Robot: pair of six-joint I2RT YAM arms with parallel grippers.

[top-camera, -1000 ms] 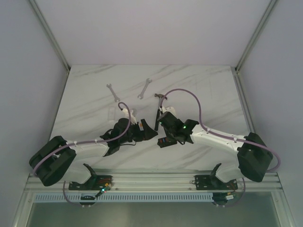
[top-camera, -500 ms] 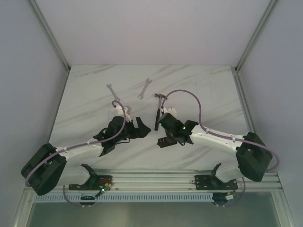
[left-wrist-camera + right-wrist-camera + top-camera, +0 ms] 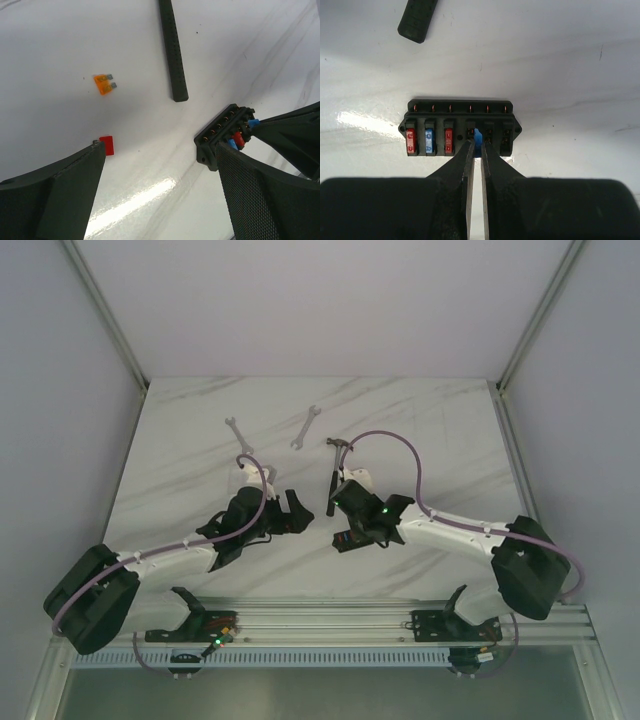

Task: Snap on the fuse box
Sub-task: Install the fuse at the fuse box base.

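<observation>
Right claw [image 3: 476,146] pinches a blue fuse [image 3: 478,136] at the fuse box [image 3: 435,125]. Left claw [image 3: 159,150] stands wide open above the bench [image 3: 50,40].

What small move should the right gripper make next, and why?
Probably the right gripper should press the blue fuse straight into the fuse box. It is shut on that fuse over an empty slot, next to the three seated fuses, and the fuse seems not fully in.

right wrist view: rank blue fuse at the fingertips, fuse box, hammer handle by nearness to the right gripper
1. The blue fuse, pinched at the right gripper tips.
2. The fuse box, just beyond, centre.
3. The hammer handle, top left, well apart.
</observation>
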